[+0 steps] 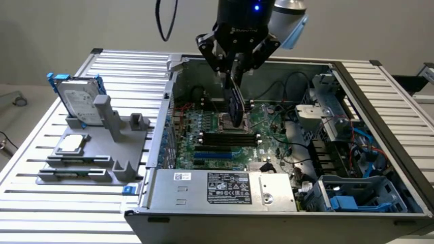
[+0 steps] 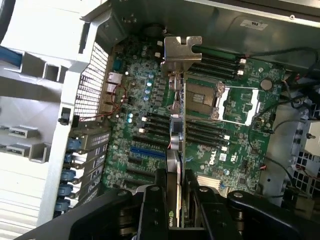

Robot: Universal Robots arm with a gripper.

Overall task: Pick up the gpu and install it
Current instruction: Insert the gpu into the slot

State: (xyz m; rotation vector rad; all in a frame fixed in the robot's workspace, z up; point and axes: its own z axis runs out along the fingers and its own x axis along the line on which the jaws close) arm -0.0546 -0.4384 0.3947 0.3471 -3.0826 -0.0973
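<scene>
Shiny bare-metal bracket (image 2: 181,50) on gpu (image 2: 176,135)

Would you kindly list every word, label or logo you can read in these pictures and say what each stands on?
"DELL": white logo on the motherboard, turned sideways.
Green logo on the gpu: too blurred to read.
Print on the power supply label: too small.
Lettering on the end effector: blurred.
Print on the chassis wall sticker: unreadable.
</scene>
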